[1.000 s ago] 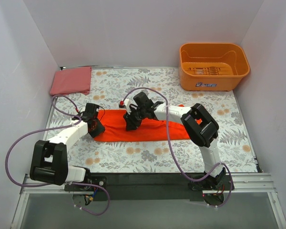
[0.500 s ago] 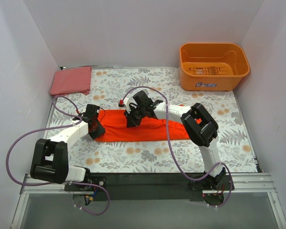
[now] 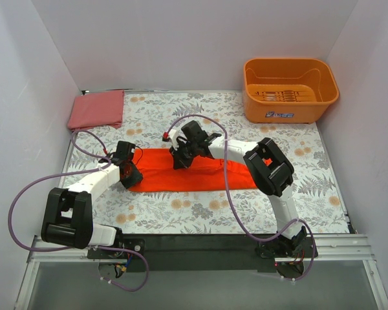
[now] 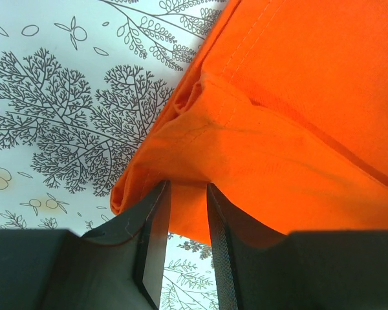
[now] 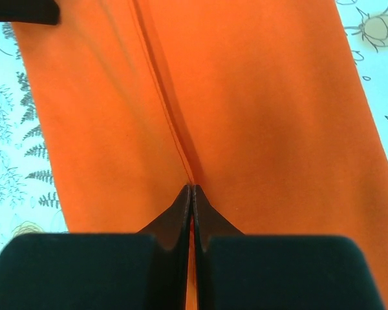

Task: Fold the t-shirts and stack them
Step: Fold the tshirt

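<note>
The vivid orange-red t-shirt (image 3: 207,175) lies as a long folded strip across the middle of the table. My left gripper (image 3: 128,170) is at its left end. In the left wrist view the gripper (image 4: 187,187) is partly open over a bunched edge of the orange-red t-shirt (image 4: 297,97). My right gripper (image 3: 180,159) sits midway between the strip's long edges, left of centre. In the right wrist view that gripper (image 5: 192,187) is shut, pinching a thin ridge of the cloth (image 5: 265,97). The duller pinkish-red t-shirt (image 3: 97,108) lies as a folded rectangle at the far left corner.
A rigid orange plastic tub (image 3: 290,89) stands at the far right corner. The floral-patterned table (image 3: 181,213) is walled in white on three sides. Purple cables (image 3: 26,194) loop off both arms.
The right gripper has shut on a ridge of the orange-red cloth and shifted slightly toward the far edge. The left gripper has kept its place.
</note>
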Controlling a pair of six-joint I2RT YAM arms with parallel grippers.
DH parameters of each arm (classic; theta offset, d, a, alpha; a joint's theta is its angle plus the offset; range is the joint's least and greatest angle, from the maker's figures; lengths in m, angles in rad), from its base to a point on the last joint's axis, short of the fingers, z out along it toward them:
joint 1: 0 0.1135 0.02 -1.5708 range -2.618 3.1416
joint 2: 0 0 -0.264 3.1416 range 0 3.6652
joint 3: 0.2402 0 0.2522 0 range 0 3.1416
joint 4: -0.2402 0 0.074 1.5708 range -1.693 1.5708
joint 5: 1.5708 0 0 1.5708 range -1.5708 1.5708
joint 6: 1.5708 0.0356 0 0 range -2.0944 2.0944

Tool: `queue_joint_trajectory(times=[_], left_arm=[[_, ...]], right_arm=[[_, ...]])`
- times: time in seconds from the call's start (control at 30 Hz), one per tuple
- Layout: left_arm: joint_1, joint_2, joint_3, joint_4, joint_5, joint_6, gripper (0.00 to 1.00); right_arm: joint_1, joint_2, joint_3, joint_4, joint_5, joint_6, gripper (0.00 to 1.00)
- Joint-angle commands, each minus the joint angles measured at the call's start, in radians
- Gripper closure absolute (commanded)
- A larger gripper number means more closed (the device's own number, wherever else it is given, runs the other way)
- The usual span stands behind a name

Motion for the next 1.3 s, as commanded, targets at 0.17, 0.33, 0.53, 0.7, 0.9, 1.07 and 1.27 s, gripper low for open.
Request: queue_joint_trajectory(times=[0.17, 0.33, 0.53, 0.7, 0.9, 1.07, 1.27], left_arm=[[-0.002, -0.017, 0.0, -0.017, -0.024, -0.002, 0.72], [-0.002, -0.054, 0.047, -0.026, -0.02, -0.007, 0.71], [-0.002, -0.072, 0.102, -0.017, 0.002, 0.01, 0.66], [-0.002, -0.12, 0.099, 0.043, 0.011, 0.077, 0.57], [-0.002, -0.195, 0.043, 0.11, 0.005, 0.148, 0.53], [-0.004, -0.23, -0.005, 0.14, 0.013, 0.157, 0.52], [-0.004, -0.2, -0.007, 0.158, 0.049, 0.16, 0.52]], right_arm=[[-0.023, 0.007, 0.056, -0.011, 0.013, 0.017, 0.84], [-0.053, -0.099, 0.005, -0.009, 0.022, 0.055, 0.73], [-0.148, -0.274, -0.147, -0.011, 0.143, 0.112, 0.56], [-0.208, -0.401, -0.294, -0.009, 0.432, 0.182, 0.57], [-0.218, -0.418, -0.345, -0.009, 0.577, 0.27, 0.61], [-0.218, -0.368, -0.325, -0.026, 0.643, 0.327, 0.69], [-0.219, -0.303, -0.309, -0.046, 0.639, 0.359, 0.69]])
